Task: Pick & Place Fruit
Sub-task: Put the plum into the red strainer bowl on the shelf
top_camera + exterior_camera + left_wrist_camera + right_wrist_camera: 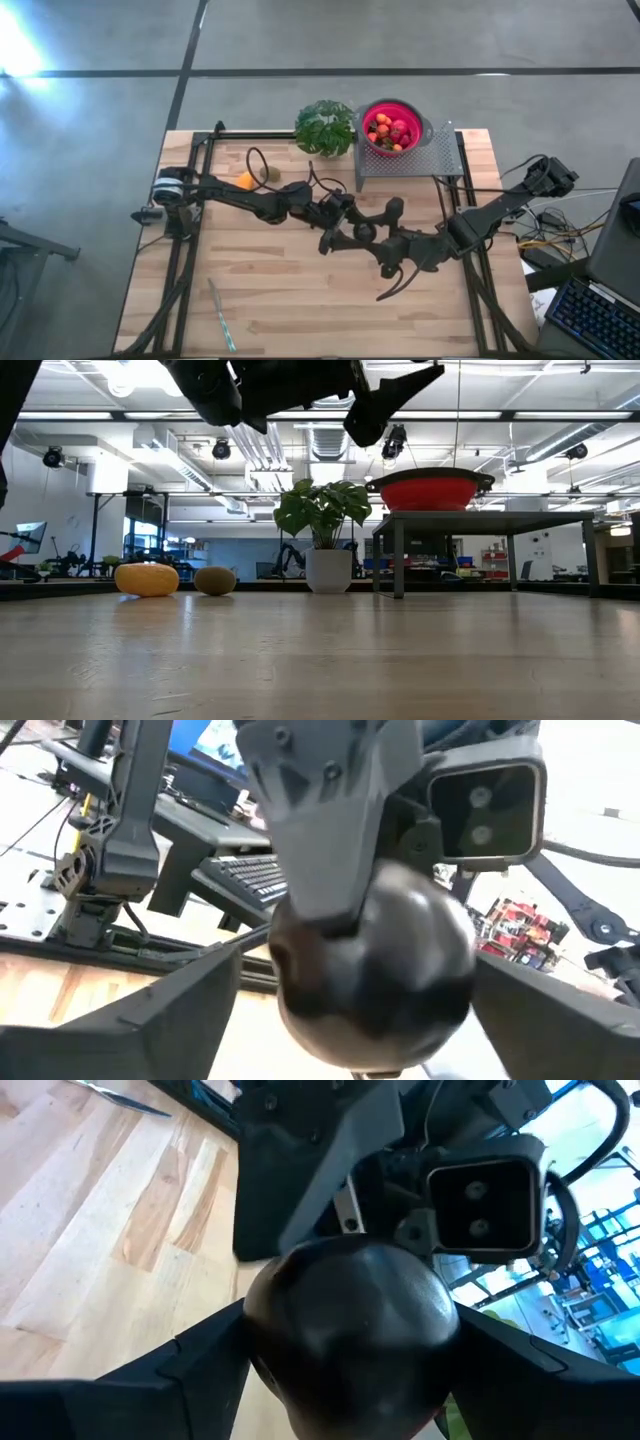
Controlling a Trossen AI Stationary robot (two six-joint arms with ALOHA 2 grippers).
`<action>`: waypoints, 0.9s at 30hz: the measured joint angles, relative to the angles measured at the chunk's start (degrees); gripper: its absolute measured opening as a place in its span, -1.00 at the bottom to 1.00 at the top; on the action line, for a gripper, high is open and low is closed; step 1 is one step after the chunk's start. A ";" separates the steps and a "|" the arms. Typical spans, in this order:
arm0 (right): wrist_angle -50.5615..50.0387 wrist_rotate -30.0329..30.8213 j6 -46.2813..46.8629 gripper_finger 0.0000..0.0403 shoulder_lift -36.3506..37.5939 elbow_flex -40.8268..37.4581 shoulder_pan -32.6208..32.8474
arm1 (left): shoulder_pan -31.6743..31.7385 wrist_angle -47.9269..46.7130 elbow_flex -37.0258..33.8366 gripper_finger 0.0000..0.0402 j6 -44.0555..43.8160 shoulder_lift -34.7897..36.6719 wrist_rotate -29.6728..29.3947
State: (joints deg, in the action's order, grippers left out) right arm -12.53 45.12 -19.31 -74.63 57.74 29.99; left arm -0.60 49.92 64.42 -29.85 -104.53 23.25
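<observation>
A dark round fruit (350,1320) hangs in mid-air over the table's middle (365,232), between my two grippers, which face each other. My right gripper (350,1350) is shut on it. My left gripper (355,980) is open, with a finger on either side of the same fruit (375,970). A yellow-orange piece (245,181) and a kiwi (270,175) lie on the table at the far left. The red bowl (393,127) on a metal stand holds several red and orange fruits. My right gripper pinches the dark round fruit by two opposite sides (262,1330) between its two fingers. It comes from the table's right side, slanting slightly down. The fruit is lifted clear of the table. Whether my left gripper's fingers (170,1010) touch the fruit I cannot tell.
A leafy potted plant (325,127) stands left of the bowl at the far edge. A thin pale stick (222,315) lies near the front left. A black cable loops down from the right arm (395,285). A keyboard (590,320) sits beyond the table's right side.
</observation>
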 joint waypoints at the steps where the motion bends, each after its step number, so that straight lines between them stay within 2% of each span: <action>1: -0.08 0.00 0.00 0.38 0.00 0.00 0.01 | -0.05 -0.30 0.00 0.94 0.07 0.00 0.02; 5: -0.23 0.00 -0.37 0.33 0.16 0.00 0.01 | -0.09 -2.69 0.00 0.92 -0.10 -0.02 0.59; 9: -0.43 0.02 -0.45 0.37 1.53 0.00 -0.01 | -0.05 -5.97 0.00 0.89 0.30 -0.02 0.82; 13: -0.69 0.02 -0.05 0.43 4.34 0.00 -0.15 | -0.07 -6.37 -0.02 0.88 0.33 -0.02 0.96; 17: -1.01 -0.02 -0.66 0.39 8.52 0.00 -1.92 | -0.11 -6.43 -0.02 0.88 0.44 -0.02 0.97; 21: -4.21 -1.16 0.18 0.34 13.05 0.25 -7.78 | -0.22 -6.36 -0.02 0.88 2.23 -0.02 0.93; 27: -14.18 -11.95 5.48 0.40 16.09 4.74 -22.90 | -0.40 -6.28 -0.02 0.88 3.11 -0.02 0.93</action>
State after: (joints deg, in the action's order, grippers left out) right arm -26.71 33.17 -13.83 -58.55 62.48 7.09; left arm -0.99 43.64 64.40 -26.74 -104.55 24.18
